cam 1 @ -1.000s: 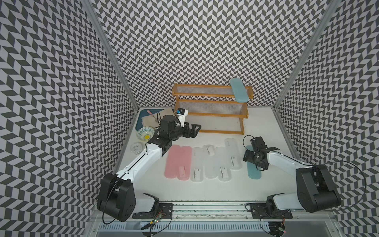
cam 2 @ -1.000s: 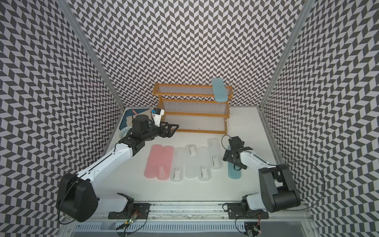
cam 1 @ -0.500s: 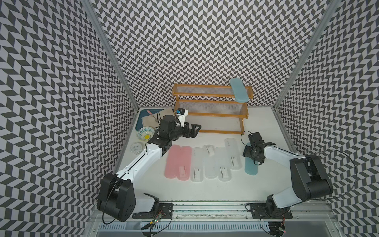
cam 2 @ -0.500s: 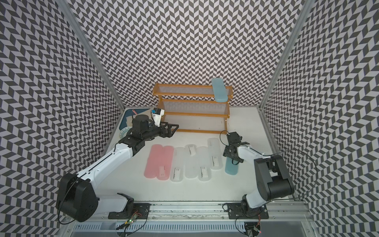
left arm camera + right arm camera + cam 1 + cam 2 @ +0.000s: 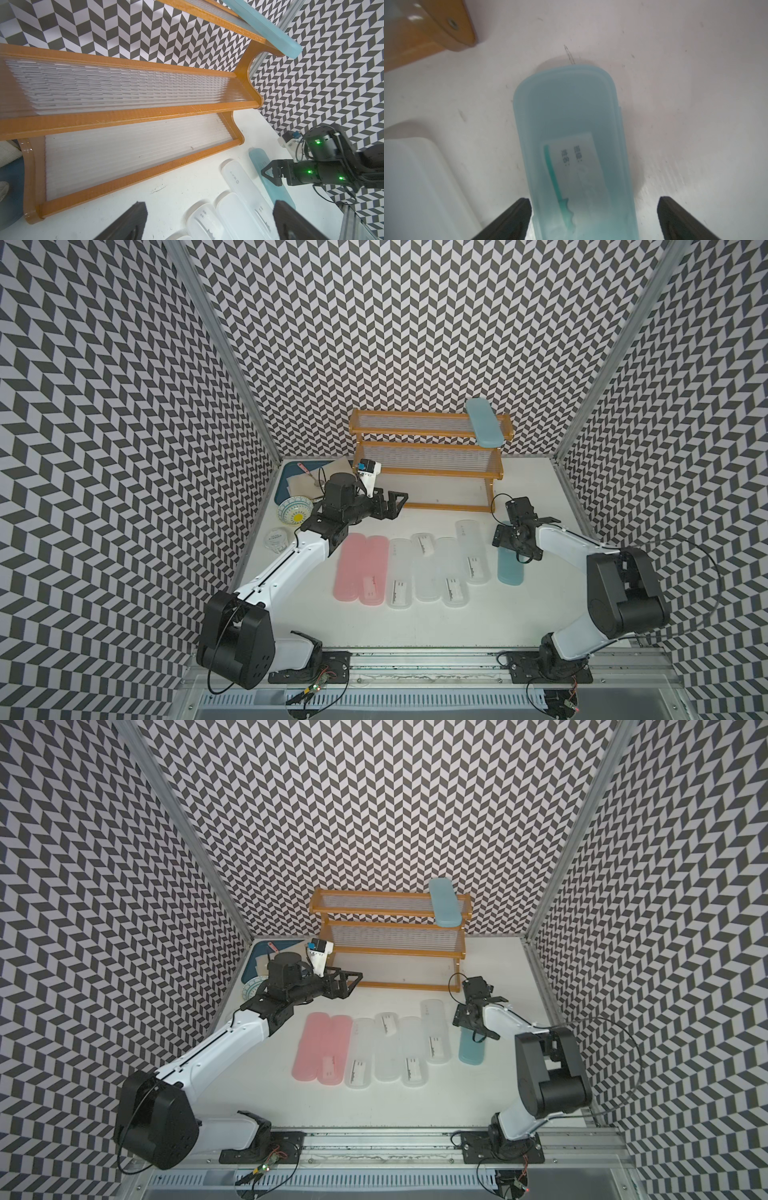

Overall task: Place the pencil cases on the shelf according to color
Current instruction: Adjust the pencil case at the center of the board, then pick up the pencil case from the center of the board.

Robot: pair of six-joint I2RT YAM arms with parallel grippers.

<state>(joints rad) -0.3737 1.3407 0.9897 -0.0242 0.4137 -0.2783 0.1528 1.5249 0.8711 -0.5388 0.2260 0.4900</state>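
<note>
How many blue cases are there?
2. One blue case lies across the shelf's top tier; the other blue case lies on the table under the right pincer. None seems hidden.

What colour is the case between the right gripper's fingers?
Light blue; the pencil case shows best in the right wrist view.

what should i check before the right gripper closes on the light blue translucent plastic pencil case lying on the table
1. Right gripper open: ok.
2. Light blue translucent plastic pencil case between its fingers: ok, but nearer one finger.
3. Neighbouring frosted white plastic case clear of the fingers: ok, a gap shows.
4. Room on the top tier of the orange-brown wooden shelf, beside the light blue case already there: ok.
5. Left gripper out of the way: ok, open, empty, near the shelf's other end.
6. Case lid latched: cannot tell.
</note>
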